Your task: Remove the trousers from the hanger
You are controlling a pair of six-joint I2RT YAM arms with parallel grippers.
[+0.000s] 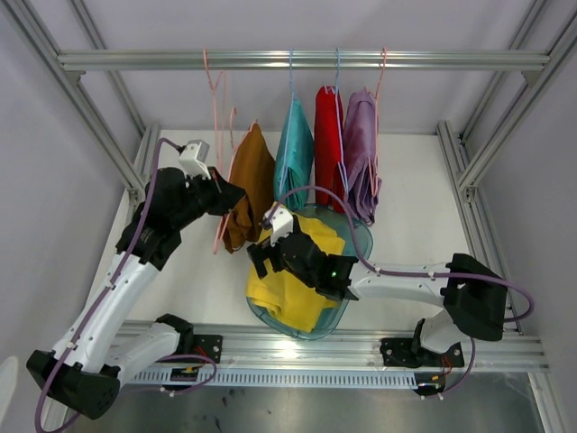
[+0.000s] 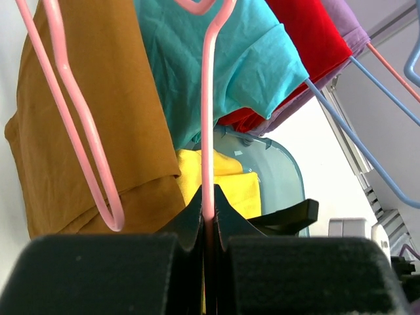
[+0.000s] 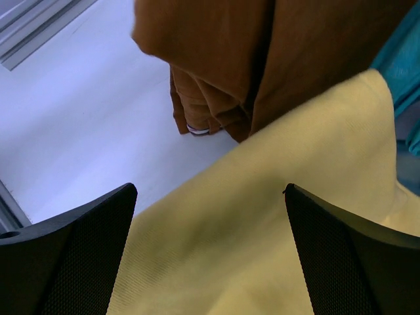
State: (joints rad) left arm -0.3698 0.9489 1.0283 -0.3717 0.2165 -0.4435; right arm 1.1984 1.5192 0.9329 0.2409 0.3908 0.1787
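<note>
One pink hanger (image 2: pixel 207 131) sits pinched in the tightly closed left gripper (image 2: pixel 208 220) at ten o'clock. Toward twelve o'clock hang brown trousers (image 1: pixel 252 176), teal trousers (image 1: pixel 294 153), red trousers (image 1: pixel 328 144), lilac trousers (image 1: pixel 359 153). At six o'clock the right gripper (image 3: pixel 209 193), spread wide, holds nothing above yellow trousers (image 1: pixel 293 293) in a bluish tub (image 1: pixel 361 237).

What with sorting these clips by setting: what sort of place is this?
Probably a robot lab test cell: an aluminium frame encloses a white table, and trousers hang from it on hangers.
</note>
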